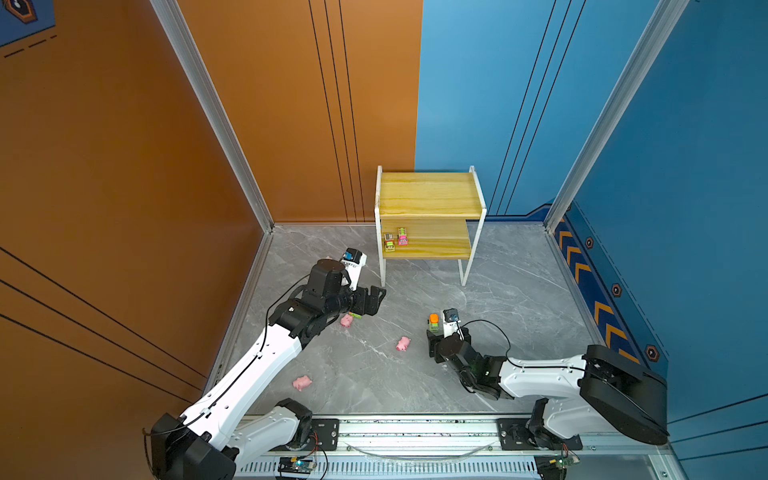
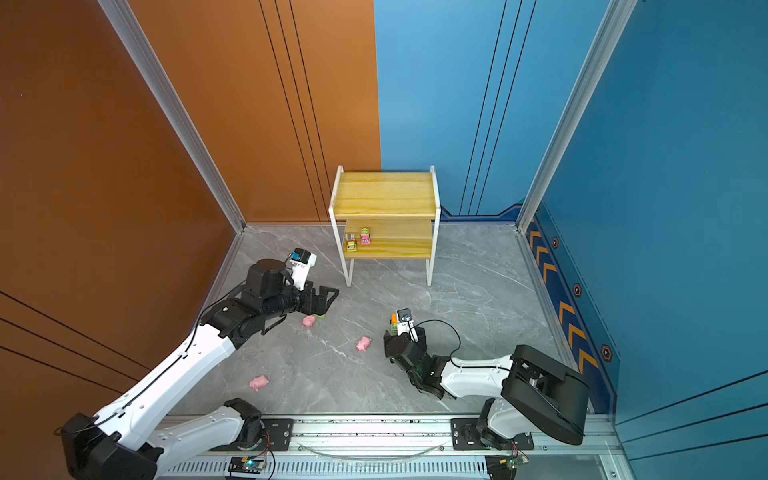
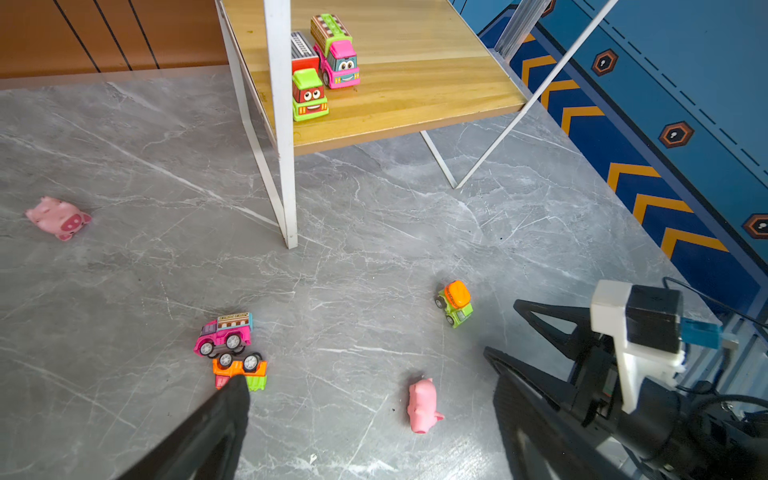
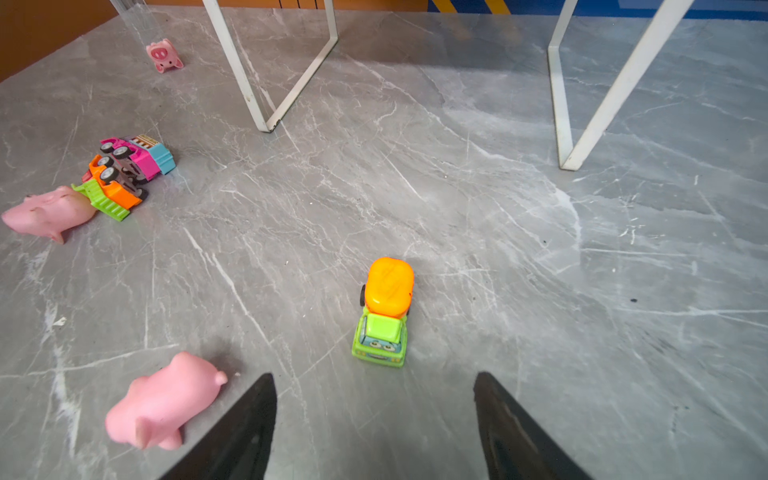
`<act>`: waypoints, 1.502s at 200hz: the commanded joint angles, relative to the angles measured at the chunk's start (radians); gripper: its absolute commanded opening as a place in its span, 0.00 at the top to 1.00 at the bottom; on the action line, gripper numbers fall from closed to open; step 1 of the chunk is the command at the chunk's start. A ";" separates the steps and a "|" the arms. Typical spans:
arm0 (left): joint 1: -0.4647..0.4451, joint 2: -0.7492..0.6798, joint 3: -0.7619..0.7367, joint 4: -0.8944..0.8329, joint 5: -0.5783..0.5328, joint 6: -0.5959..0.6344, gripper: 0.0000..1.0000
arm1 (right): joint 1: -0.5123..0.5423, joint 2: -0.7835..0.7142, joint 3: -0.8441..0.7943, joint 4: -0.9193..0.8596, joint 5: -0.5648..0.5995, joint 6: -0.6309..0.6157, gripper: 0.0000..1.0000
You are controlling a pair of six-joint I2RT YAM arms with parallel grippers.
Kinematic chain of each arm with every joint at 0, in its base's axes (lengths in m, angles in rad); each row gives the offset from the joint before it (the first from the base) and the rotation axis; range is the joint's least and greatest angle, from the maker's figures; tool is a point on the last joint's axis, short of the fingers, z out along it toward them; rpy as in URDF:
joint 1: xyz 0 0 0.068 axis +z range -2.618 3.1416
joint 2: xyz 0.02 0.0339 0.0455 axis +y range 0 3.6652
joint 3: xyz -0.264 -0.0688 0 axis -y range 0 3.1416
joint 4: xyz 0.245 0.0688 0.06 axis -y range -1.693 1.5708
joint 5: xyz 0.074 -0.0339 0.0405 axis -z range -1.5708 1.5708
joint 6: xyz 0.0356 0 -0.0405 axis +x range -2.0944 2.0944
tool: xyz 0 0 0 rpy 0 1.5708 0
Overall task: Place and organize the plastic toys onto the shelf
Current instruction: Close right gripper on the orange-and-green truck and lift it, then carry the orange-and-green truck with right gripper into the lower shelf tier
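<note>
Grey marble tabletop [image 1: 498,299], orange and blue walls. Left gripper [image 1: 376,297]: wide open, empty, above two tipped trucks [image 3: 232,353]. Right gripper [image 4: 374,415]: parted, empty, in front of mixer truck [image 4: 384,311]. Far, shelf [image 1: 430,195]: two trucks [image 1: 395,240] placed; pigs [image 1: 403,344] remaining.

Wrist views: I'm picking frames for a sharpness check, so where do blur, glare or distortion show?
Left wrist view: trucks on the shelf are sharp, the fingers at the edge blurred; shelf legs splay with wide-angle stretch. Right wrist view: mixer truck crisp, nearest pig soft, pale glare on the floor.
</note>
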State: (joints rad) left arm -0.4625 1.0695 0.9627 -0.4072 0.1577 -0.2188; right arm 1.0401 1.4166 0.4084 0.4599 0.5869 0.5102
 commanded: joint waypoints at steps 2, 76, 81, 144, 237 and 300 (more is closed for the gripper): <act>-0.004 -0.009 -0.013 0.013 -0.005 -0.015 0.07 | 0.006 0.043 -0.013 0.154 0.038 -0.011 0.25; -0.004 -0.023 -0.012 0.013 0.018 -0.024 0.07 | -0.021 0.167 -0.008 0.249 0.022 0.000 0.29; -0.005 -0.024 -0.012 0.013 0.019 -0.024 0.07 | -0.024 0.171 -0.008 0.252 0.022 0.002 0.30; -0.008 -0.024 -0.013 0.014 0.024 -0.027 0.07 | -0.064 0.235 -0.005 0.307 -0.007 0.013 0.36; -0.005 -0.014 -0.012 0.015 0.024 -0.027 0.08 | -0.104 0.369 0.045 0.353 -0.075 0.019 0.50; 0.003 -0.019 -0.014 0.013 0.018 -0.022 0.08 | -0.130 0.401 0.071 0.364 -0.085 0.013 0.69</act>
State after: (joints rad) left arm -0.4641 1.0611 0.9627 -0.4072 0.1623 -0.2363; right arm 0.9245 1.8076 0.4690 0.8238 0.5190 0.5220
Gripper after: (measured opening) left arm 0.925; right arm 0.337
